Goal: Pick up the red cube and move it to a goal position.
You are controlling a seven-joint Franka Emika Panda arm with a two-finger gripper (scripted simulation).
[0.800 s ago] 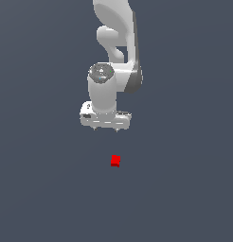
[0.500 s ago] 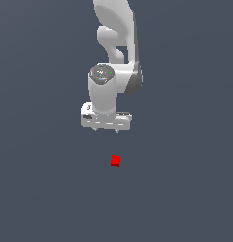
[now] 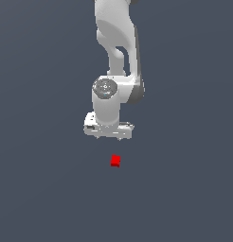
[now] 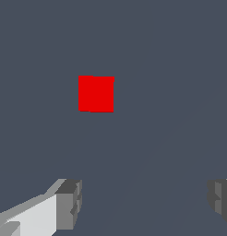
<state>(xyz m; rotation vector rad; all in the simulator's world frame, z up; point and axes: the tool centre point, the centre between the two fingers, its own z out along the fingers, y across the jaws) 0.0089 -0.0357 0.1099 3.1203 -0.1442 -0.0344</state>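
The red cube (image 3: 115, 161) is a tiny bright red block lying on the dark grey floor, just below the white arm in the exterior view. It also shows in the wrist view (image 4: 96, 94), ahead of the fingers. My gripper (image 3: 109, 138) hangs above and a little behind the cube, apart from it. The jaws stand wide apart and hold nothing. Its grey fingertips (image 4: 69, 203) show in the wrist view with a broad gap between them.
The plain dark grey floor (image 3: 184, 189) fills both views. The white arm (image 3: 116, 56) rises above the gripper to the top of the exterior view. No goal marker shows.
The arm has shifted only slightly, the gripper dropping a little toward the cube. The cube has not moved.
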